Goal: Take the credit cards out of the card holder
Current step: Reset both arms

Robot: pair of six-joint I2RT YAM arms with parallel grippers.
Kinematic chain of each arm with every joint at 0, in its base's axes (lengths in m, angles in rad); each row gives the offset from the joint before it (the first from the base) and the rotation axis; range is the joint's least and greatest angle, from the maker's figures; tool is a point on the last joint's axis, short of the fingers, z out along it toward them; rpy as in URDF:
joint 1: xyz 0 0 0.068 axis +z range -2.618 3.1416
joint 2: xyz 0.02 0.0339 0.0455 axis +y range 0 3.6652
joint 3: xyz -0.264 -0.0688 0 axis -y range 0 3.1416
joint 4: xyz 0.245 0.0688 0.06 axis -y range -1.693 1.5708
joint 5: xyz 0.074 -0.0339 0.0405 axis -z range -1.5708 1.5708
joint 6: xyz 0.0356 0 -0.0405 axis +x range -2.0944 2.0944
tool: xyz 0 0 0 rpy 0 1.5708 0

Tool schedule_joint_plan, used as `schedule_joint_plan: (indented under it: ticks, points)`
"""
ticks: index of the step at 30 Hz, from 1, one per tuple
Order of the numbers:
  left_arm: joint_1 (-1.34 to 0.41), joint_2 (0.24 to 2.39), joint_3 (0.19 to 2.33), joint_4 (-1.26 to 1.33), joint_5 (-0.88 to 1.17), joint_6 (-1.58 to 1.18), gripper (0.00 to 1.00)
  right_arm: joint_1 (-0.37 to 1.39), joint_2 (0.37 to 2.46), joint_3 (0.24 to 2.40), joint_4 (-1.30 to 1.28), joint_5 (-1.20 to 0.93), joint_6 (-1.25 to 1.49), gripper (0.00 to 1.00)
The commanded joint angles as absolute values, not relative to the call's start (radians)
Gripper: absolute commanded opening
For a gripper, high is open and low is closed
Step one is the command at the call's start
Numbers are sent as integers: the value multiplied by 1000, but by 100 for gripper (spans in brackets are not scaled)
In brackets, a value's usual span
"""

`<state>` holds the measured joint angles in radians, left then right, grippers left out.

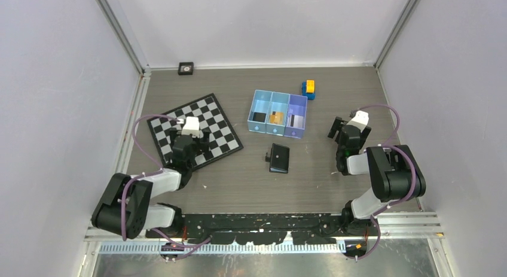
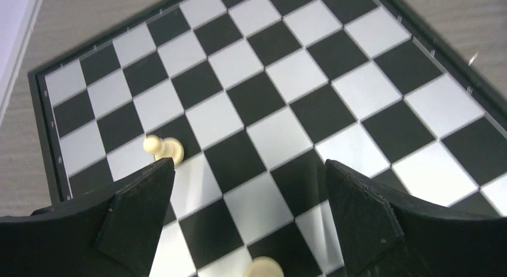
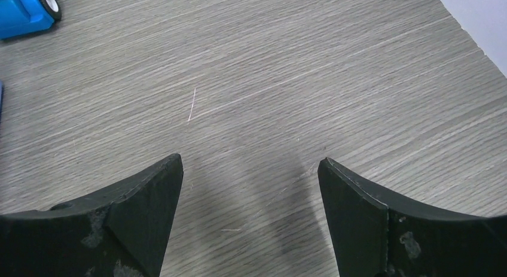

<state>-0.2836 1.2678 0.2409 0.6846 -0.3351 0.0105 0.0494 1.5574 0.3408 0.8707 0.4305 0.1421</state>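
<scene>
The black card holder [image 1: 279,158] lies on the wooden table near its middle, looking folded shut, with no gripper touching it. A gold-orange credit card [image 1: 276,117] lies in the middle compartment of the light-blue tray [image 1: 263,96]. A silvery credit card with dark stripes [image 1: 295,120] lies in the tray's right compartment. My left gripper [image 2: 248,163] hovers open over the chessboard [image 2: 287,73], holding nothing. My right gripper [image 3: 250,160] is open over bare table to the right of the holder, with nothing between its fingers. From above, the right gripper [image 1: 338,129] stands well apart from the tray.
The tray's left compartment holds a small dark item [image 1: 258,116]. Yellow-and-blue toy blocks [image 1: 308,88] stand behind the tray, and a blue toy [image 3: 24,11] shows in the right wrist view. Pale pawns [image 2: 162,147] lie on the chessboard [image 1: 194,131]. Walls close in on three sides.
</scene>
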Motion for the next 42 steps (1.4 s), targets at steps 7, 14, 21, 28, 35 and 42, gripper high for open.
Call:
schedule_joint_plan:
  ticks: [7,14,21,28,35,42]
  points:
    - [-253,1334,322,798,-297,88,93,46,1561,329,1015,433,143,90]
    - [-165,1573,235,1240,-236,75,99,46,1560,330,1011,430,144,91]
    - [-108,1553,317,1039,-213,18,100,47,1560,330,1011,430,144,91]
    - [-97,1549,358,953,-187,14,100,47,1560,330,1011,429,144,92]
    - [-97,1549,354,960,-186,14,100,47,1560,330,1011,430,143,92]
    - [-98,1549,358,953,-183,13,100,47,1560,330,1011,429,144,92]
